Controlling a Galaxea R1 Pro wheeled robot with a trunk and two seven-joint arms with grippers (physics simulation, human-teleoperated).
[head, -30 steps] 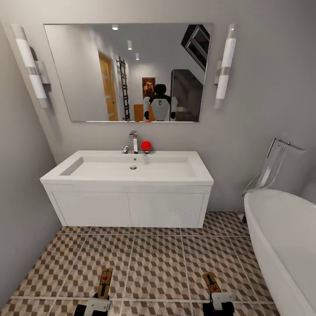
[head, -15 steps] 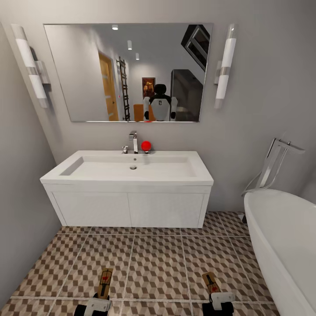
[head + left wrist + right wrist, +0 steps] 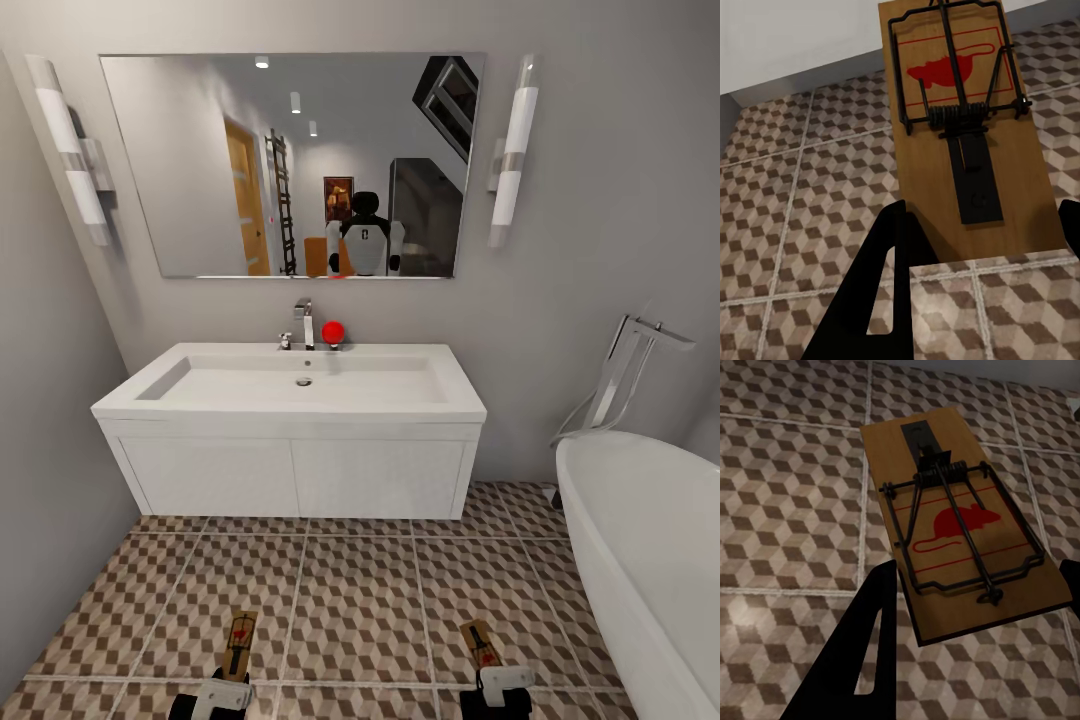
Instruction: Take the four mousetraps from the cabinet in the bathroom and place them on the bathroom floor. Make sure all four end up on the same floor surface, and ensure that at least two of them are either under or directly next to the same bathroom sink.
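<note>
Left gripper (image 3: 222, 692) and right gripper (image 3: 505, 688), cut off at the near edge, each pinching a mousetrap (image 3: 239, 643) (image 3: 482, 645) between part-open fingers (image 3: 881, 292) (image 3: 866, 649), above the floor (image 3: 360, 610), near a sink (image 3: 300, 385); traps' near ends hidden.

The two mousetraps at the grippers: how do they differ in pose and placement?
In the head view, the left mousetrap points almost straight toward the sink cabinet; the right mousetrap is angled, its far end leaning left. By the wrist views, the left gripper is at the plain end, the right gripper at the mouse-print end. Both are brown boards with red mouse prints above the tiled floor.
</note>
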